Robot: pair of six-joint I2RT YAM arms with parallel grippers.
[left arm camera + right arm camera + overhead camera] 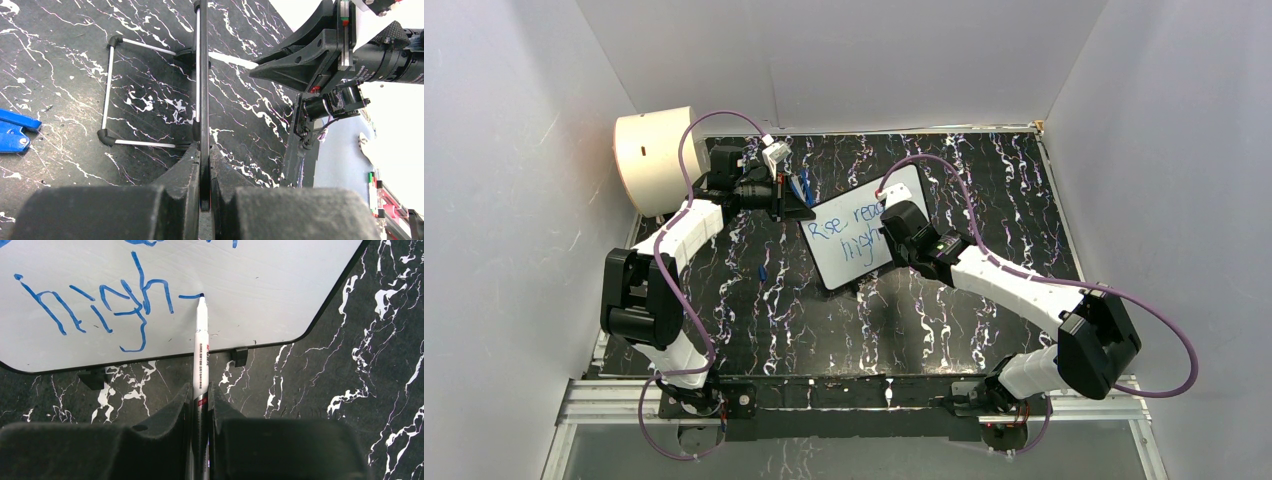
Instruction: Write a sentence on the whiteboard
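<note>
The whiteboard [839, 262] stands tilted on a small stand in the middle of the table. The sentence [849, 228] is blue lettering in two lines; in the right wrist view the lower line reads "high" [100, 305] with a short stroke after it. My left gripper [807, 212] is shut on the board's left edge, seen edge-on in the left wrist view [201, 75] between the fingers [204, 150]. My right gripper [892, 222] [200, 390] is shut on a white marker pen [201, 340]. The pen tip touches the board [280, 275] at the end of that stroke.
A cream cylindrical drum [656, 155] lies at the back left beside the left arm. A small blue object [764, 272] [12, 131] lies on the black marbled table left of the board. The board's wire stand [112, 90] reaches out behind it. White walls enclose the table.
</note>
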